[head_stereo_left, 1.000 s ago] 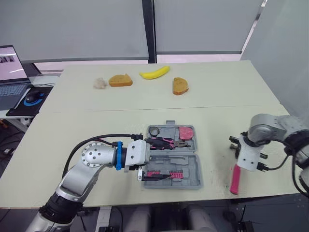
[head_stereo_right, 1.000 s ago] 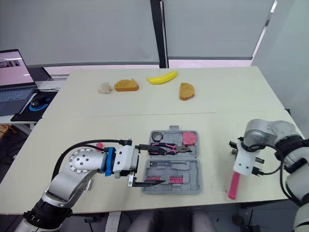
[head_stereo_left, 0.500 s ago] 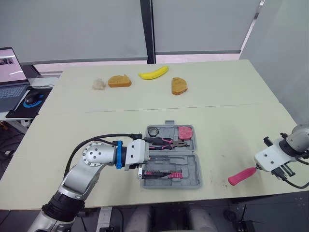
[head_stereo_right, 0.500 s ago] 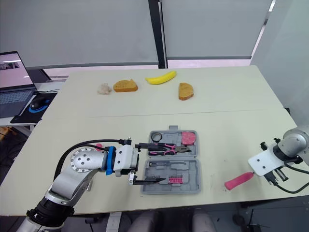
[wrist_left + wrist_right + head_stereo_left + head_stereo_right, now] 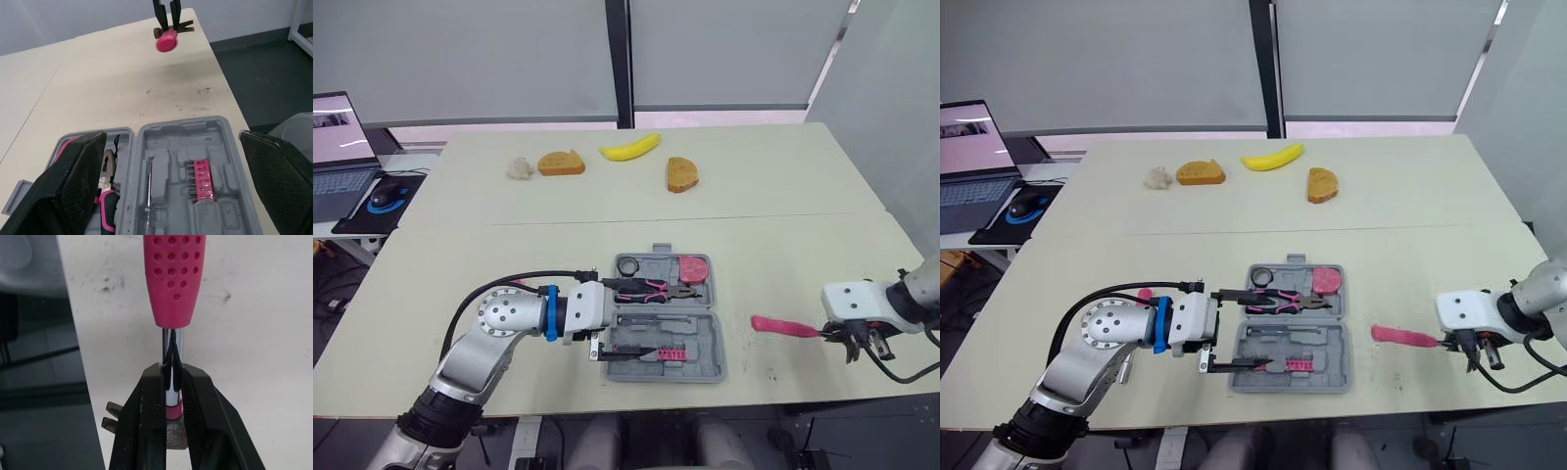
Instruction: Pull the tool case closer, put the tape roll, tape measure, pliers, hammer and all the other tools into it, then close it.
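Note:
The grey tool case (image 5: 697, 338) lies open at the table's front middle. Its far half holds the tape roll (image 5: 626, 265), the pink tape measure (image 5: 691, 267) and the pliers (image 5: 651, 288); pink bits (image 5: 202, 178) sit in the near half. My left gripper (image 5: 634, 320) is open, both fingers above the case's left part. To the right of the case, my right gripper (image 5: 837, 333) is shut on the hammer's metal shaft (image 5: 169, 345) near its head. The pink handle (image 5: 783, 326) is level and points toward the case.
A banana (image 5: 629, 147), two bread slices (image 5: 558, 163) (image 5: 680, 173) and a white lump (image 5: 519, 168) lie along the table's far side. A laptop (image 5: 337, 147) and mouse (image 5: 380, 196) sit on a side desk at the left. The front edge (image 5: 783, 390) runs close below the hammer.
My right gripper has swung the hammer from handle pointing to the front edge to handle pointing left toward the case. The left gripper has stayed at the case.

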Robot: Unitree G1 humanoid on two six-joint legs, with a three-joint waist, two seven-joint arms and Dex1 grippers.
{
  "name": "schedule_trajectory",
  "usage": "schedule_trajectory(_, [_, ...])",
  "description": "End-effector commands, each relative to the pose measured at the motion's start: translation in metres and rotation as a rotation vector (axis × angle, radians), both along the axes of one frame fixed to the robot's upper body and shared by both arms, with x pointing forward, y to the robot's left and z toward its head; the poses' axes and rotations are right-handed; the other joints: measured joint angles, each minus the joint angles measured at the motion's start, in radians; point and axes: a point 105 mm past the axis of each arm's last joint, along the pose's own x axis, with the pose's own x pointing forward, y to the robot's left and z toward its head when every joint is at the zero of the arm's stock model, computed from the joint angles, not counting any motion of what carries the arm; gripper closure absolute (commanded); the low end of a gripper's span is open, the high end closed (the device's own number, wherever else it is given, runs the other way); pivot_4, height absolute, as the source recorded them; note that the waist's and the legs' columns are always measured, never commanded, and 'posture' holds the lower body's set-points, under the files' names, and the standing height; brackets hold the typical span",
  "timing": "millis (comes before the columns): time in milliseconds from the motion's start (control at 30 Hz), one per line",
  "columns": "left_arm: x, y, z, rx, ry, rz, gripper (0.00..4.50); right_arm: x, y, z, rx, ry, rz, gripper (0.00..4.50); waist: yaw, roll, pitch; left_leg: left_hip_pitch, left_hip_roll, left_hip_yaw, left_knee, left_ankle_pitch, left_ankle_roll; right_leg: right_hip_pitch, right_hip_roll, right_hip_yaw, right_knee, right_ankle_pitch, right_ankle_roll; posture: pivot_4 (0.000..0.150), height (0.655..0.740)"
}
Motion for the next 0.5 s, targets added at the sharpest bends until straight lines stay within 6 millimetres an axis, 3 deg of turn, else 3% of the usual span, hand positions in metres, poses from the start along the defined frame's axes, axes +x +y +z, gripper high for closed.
schedule_trajectory(33, [0.002, 0.001, 0.011, -0.016, -0.044, -0.005, 0.00, 0.000, 0.006, 0.006, 0.127, -0.004, -0.237, 4.28, 0.006, 0.000, 0.000, 0.000, 0.000, 0.000, 0.000, 0.000, 0.000, 0.000, 0.000, 0.000, 0.000, 0.000, 0.000, 0.150, 0.7400])
schedule_trajectory(267, [-0.001, -0.003, 0.013, -0.020, -0.044, -0.024, 0.00, -0.002, 0.024, -0.009, 0.349, 0.081, -0.684, 4.28, 0.013, 0.000, 0.000, -0.001, -0.001, -0.001, 0.001, 0.000, 0.000, 0.000, 0.000, 0.000, 0.000, 0.000, 0.000, 0.150, 0.7400])
schedule_trajectory(500, [-0.002, -0.009, 0.016, -0.030, -0.047, -0.051, 0.00, 0.014, 0.033, -0.032, 0.424, 0.045, -0.953, 4.28, 0.012, -0.001, 0.000, -0.002, -0.001, -0.001, 0.000, 0.000, 0.000, -0.001, 0.000, -0.001, 0.000, 0.000, 0.000, 0.150, 0.7400])
